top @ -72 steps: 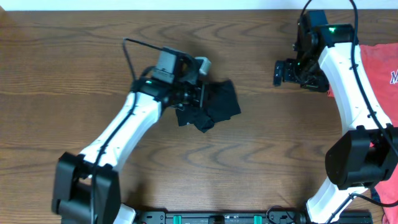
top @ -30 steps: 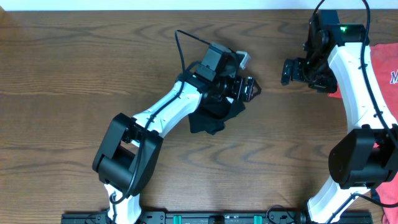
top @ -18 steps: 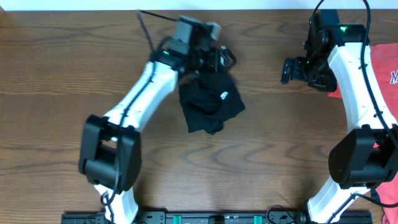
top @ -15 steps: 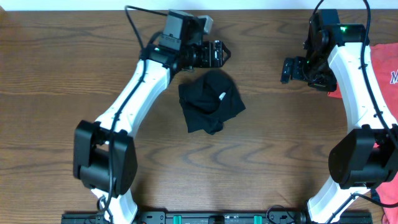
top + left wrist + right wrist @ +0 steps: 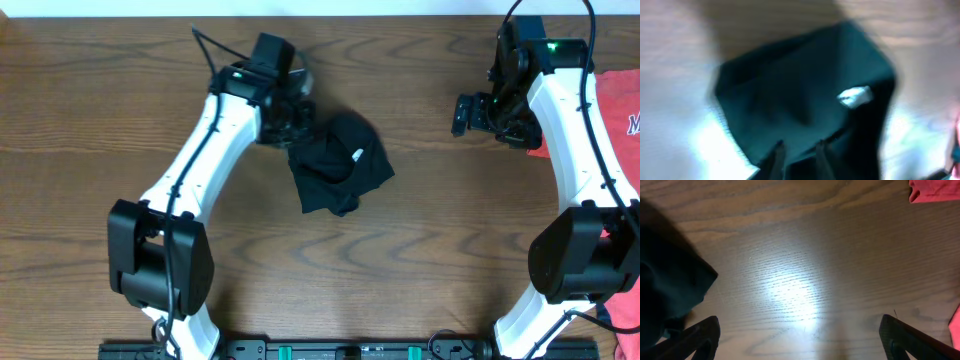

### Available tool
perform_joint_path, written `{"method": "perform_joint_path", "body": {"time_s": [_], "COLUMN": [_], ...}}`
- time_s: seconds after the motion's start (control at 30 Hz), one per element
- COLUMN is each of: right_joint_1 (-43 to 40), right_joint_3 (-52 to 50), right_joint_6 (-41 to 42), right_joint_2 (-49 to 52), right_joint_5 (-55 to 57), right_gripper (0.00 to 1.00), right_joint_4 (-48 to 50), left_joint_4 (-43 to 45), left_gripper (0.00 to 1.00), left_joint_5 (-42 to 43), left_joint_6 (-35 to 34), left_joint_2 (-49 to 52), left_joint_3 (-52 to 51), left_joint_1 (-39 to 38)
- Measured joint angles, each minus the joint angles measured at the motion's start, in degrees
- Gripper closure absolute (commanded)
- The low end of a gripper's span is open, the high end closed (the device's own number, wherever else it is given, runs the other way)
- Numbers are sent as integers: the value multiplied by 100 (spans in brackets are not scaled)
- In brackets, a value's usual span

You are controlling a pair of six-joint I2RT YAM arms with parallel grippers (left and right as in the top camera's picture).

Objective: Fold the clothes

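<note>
Near the middle of the table, you have the clothes lying in a bunched black heap, with a small white tag showing on top. Your left gripper sits at the heap's far-left edge with its fingers almost together. They are right over the dark cloth, but the left wrist view is too blurred to tell whether any fabric is caught between them. Your right gripper hangs well apart to the right of the heap, over bare wood, its jaws spread wide and holding nothing. In the right wrist view, a corner of the black fabric shows at the left. A red-orange shirt lies at the table's right edge, partly hidden behind the right arm.
</note>
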Motion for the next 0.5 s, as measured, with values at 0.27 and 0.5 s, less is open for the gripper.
{"method": "perform_joint_path", "body": {"time_s": [0.27,0.5], "right_joint_1": [0,0], "right_joint_3": [0,0], "right_joint_6": [-2,0], "right_joint_2": [0,0], "right_joint_5": [-22,-66], "right_gripper": [1,1], "right_joint_4": [28,50], "left_joint_4": [-839,-1226], "left_gripper": [94,94], "left_joint_5": [-745,-979], "left_joint_6": [125,199], "left_joint_2": [0,0], "left_joint_3": [0,-70], "left_joint_1": [302,295]}}
